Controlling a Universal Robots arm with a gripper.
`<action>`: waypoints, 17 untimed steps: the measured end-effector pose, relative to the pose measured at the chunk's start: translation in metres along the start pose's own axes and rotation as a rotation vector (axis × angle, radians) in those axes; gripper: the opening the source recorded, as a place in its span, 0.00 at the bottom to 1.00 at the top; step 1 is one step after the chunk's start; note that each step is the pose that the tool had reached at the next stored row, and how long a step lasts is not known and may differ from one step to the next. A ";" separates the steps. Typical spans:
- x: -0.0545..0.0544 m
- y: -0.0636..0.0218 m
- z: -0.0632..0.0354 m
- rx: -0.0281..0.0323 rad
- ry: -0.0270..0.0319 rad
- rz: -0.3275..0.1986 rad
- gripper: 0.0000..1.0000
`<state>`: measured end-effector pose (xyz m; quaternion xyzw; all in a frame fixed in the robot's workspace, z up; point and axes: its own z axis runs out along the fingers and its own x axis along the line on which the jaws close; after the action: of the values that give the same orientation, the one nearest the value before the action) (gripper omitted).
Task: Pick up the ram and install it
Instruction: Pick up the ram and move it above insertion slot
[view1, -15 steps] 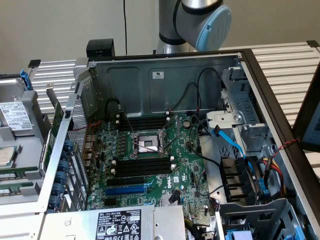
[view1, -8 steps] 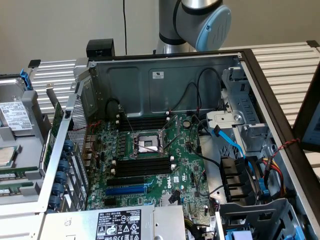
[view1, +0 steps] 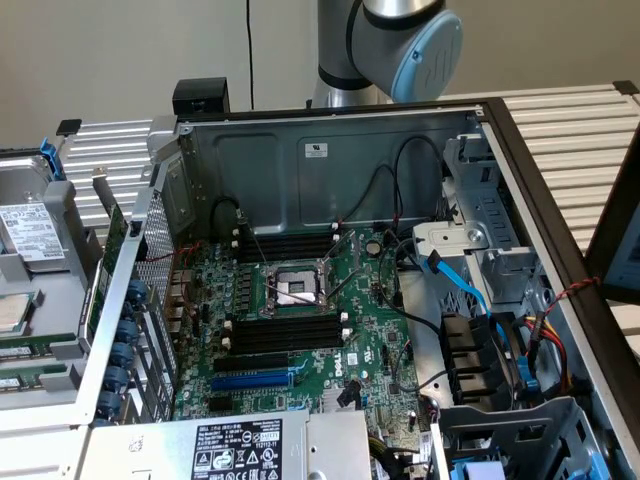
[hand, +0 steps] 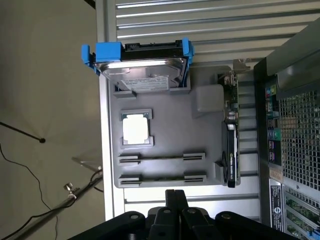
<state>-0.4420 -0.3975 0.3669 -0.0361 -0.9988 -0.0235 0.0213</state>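
The ram shows as two thin sticks standing on edge in holders (hand: 161, 177) (hand: 161, 157) on the grey parts tray (hand: 165, 107). In the exterior view they are green strips (view1: 30, 352) at the far left. My gripper (hand: 175, 194) is shut with nothing in it. It hangs above the slatted table just off the tray's edge, closest to the nearer ram stick. Inside the open computer case, the black memory slots (view1: 285, 335) (view1: 283, 246) lie on either side of the processor socket (view1: 293, 288) on the green motherboard.
The tray also holds a hard drive in a blue caddy (hand: 140, 67), a processor chip (hand: 136, 128) and an upright green expansion card (hand: 231, 130). A blue expansion slot (view1: 252, 380), loose cables (view1: 470, 285) and the case walls (view1: 320, 165) crowd the motherboard.
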 end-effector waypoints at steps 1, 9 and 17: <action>0.000 0.0000 0.0000 0.0000 -0.0001 0.000 0.11; 0.000 0.0000 0.0008 0.0035 0.0037 -0.082 0.11; 0.000 -0.0001 0.0013 0.0100 0.0102 -0.227 0.11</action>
<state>-0.4420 -0.3975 0.3657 0.0776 -0.9965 -0.0210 0.0238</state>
